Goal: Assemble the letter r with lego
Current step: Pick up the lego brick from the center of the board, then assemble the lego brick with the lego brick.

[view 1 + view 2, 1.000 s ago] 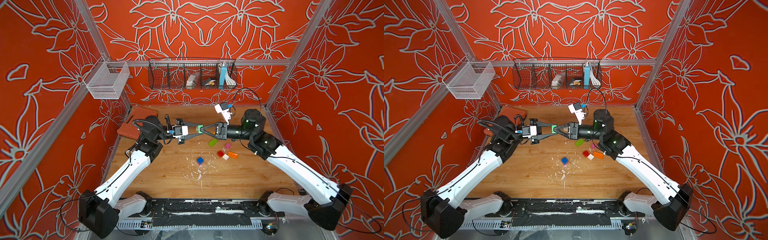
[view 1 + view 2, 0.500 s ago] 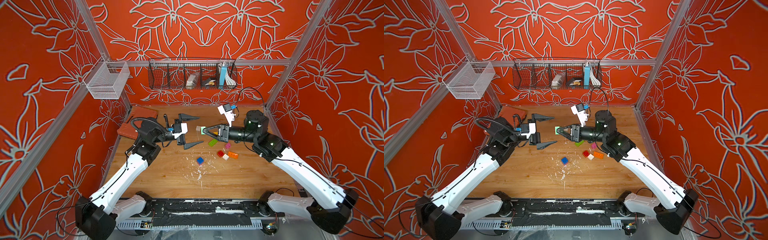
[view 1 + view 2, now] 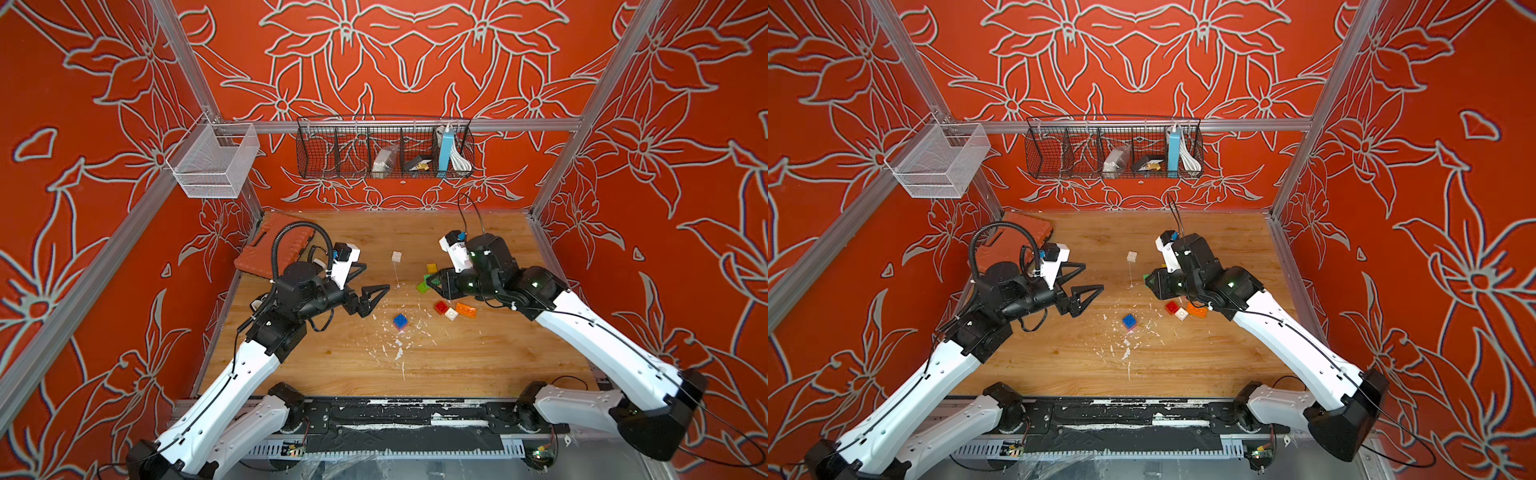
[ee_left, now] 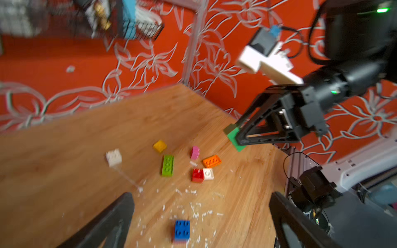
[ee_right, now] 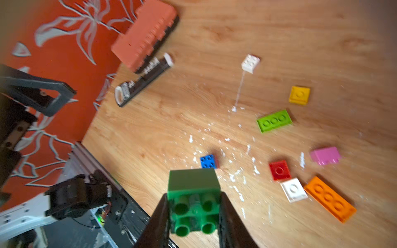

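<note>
My right gripper [image 5: 193, 212] is shut on a dark green lego brick [image 5: 193, 193], stud holes facing its camera. In both top views it hovers over the loose bricks right of centre [image 3: 429, 281] [image 3: 1147, 277]. My left gripper [image 3: 374, 277] [image 4: 200, 195] is open wide and holds nothing, left of centre. On the table lie a blue brick [image 3: 400, 321] [image 4: 182, 229], a white brick [image 3: 396, 256], a yellow one [image 5: 299, 95], a lime one [image 5: 274, 120], a pink one [image 5: 325, 155], a red one [image 3: 441, 307], a flat white one [image 5: 293, 189] and an orange one [image 3: 466, 309].
A ribbed orange case [image 3: 272, 253] lies at the back left with a dark bar [image 5: 141, 82] beside it. White flecks [image 3: 399, 353] litter the wooden table [image 3: 457, 365]. A black wire basket [image 3: 384, 149] and a white mesh basket [image 3: 214, 160] hang on the walls.
My left gripper has opened, let go of the green brick and drawn back to the left. The right gripper kept the brick and moved right and down over the loose bricks.
</note>
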